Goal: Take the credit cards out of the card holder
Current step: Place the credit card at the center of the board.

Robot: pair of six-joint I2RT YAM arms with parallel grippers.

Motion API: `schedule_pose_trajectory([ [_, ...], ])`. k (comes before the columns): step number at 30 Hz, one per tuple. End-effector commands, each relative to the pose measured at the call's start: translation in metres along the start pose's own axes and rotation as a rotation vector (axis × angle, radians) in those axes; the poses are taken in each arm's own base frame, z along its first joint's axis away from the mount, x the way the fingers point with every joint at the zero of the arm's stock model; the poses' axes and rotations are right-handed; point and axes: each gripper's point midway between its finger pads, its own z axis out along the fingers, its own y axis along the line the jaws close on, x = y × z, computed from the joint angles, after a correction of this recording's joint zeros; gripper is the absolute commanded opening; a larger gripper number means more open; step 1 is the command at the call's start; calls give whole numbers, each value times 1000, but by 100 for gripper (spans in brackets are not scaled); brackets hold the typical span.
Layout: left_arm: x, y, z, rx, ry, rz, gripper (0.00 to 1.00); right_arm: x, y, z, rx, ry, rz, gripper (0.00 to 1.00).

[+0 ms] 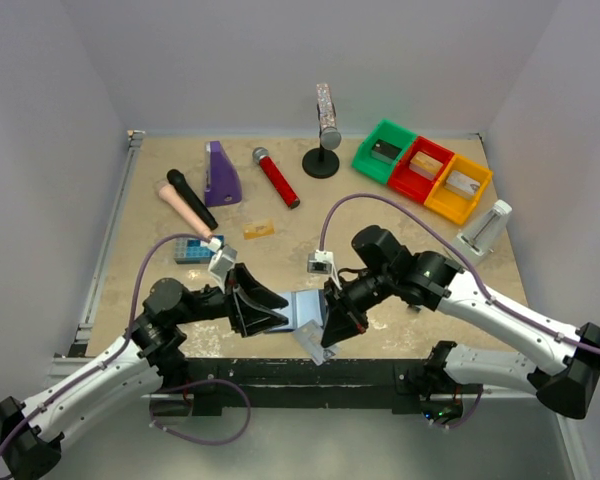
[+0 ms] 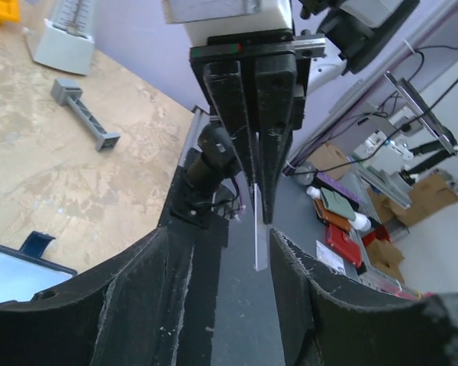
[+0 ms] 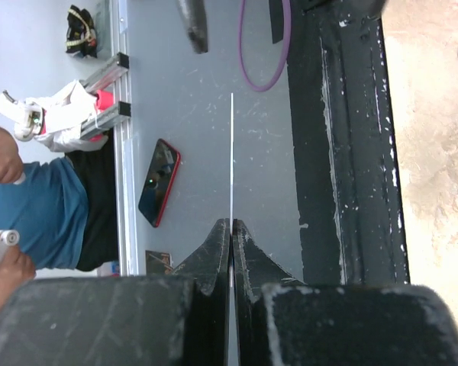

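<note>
The card holder [image 1: 308, 305] lies open near the table's front edge, its blue-grey inside up; a corner shows in the left wrist view [image 2: 15, 267]. My right gripper [image 1: 330, 335] [image 3: 230, 223] is shut on a pale silvery credit card [image 1: 311, 346], seen edge-on [image 3: 231, 152] [image 2: 259, 244] and held just past the holder's near edge, over the table's front rail. My left gripper [image 1: 275, 310] [image 2: 223, 236] is open, nothing between its jaws, at the holder's left edge and facing the right gripper. An orange-gold card [image 1: 259, 230] lies flat farther back on the table.
A studded blue block [image 1: 192, 250] lies left of the grippers. A small white camera housing on my right arm shows behind the holder. Microphones [image 1: 277, 177], a purple piece [image 1: 221, 173], a stand [image 1: 323, 160], coloured bins [image 1: 423, 170] and a grey holder [image 1: 485, 230] lie farther back.
</note>
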Motion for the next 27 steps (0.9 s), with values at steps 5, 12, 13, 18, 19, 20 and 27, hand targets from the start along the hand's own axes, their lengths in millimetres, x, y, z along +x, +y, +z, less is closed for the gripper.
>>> schedule_pose_trajectory([
  [5, -4, -32, 5, 168, 70, 4, 55, -13, 9, -5, -2, -7, -47, 0],
  [12, 7, -24, 7, 141, 124, -36, 47, -19, 7, -2, 10, 10, -42, 0],
  [13, 8, -23, 7, 138, 127, -45, 46, -20, 7, -2, 11, 13, -41, 0],
  [18, 6, -25, 9, 148, 135, -54, 40, -23, 6, -1, 19, 18, -39, 0],
  [19, 7, -25, 9, 150, 139, -55, 38, -23, 5, 0, 22, 22, -35, 0],
  [20, 7, -25, 9, 151, 141, -56, 35, -23, 5, 0, 26, 22, -35, 0],
  [27, 12, -26, 7, 163, 161, -67, 20, -23, 0, 1, 42, 35, -29, 0],
])
